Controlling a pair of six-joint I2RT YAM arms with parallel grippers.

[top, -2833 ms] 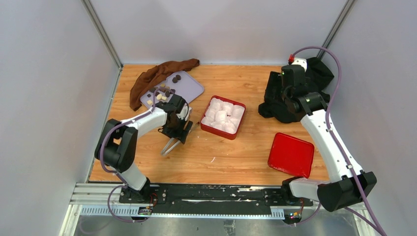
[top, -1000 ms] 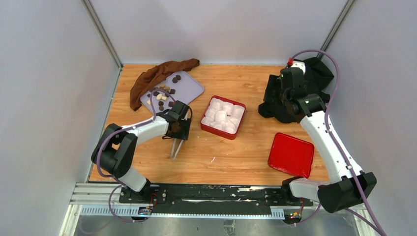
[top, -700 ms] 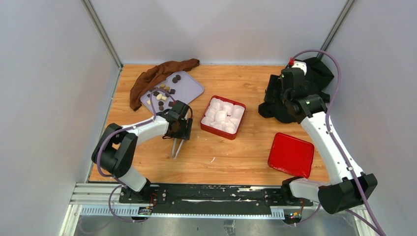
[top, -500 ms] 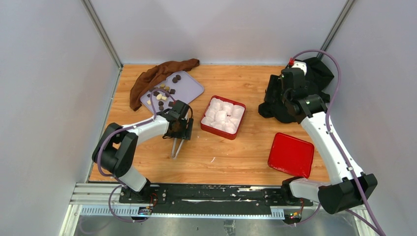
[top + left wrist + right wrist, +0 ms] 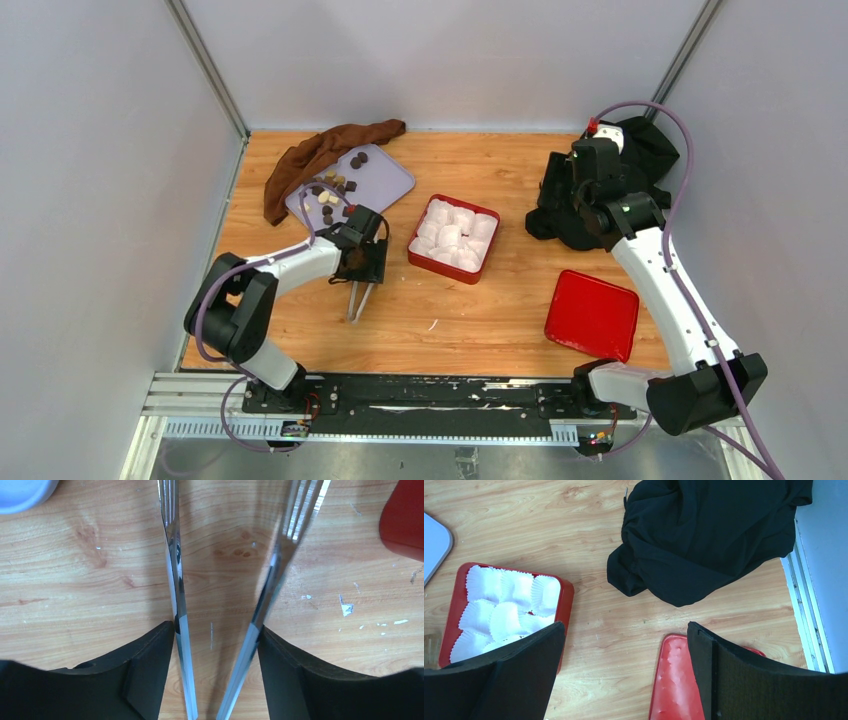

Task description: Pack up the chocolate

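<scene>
The chocolate (image 5: 331,190), several small dark and tan pieces, lies on a lavender tray (image 5: 385,175) at the back left. My left gripper (image 5: 360,272) is closing on a pair of metal tongs (image 5: 354,302) beside the tray, over bare wood. In the left wrist view the two tong arms (image 5: 176,580) run between my fingers (image 5: 150,660), spread apart, with nothing held between them. A red box (image 5: 484,262) of white paper cups sits mid-table. My right gripper (image 5: 626,627) is open and empty, held high near the black cloth (image 5: 714,535).
A red lid (image 5: 592,314) lies front right and shows in the right wrist view (image 5: 676,685). A brown cloth (image 5: 320,152) lies behind the tray. The black cloth (image 5: 575,215) is heaped at the back right. The tray corner (image 5: 20,490) and box edge (image 5: 405,520) flank the tongs.
My left gripper has turned with the tongs, which now point more toward the near edge and less to the left. In the last second the left gripper moved only slightly. The right arm barely shifted.
</scene>
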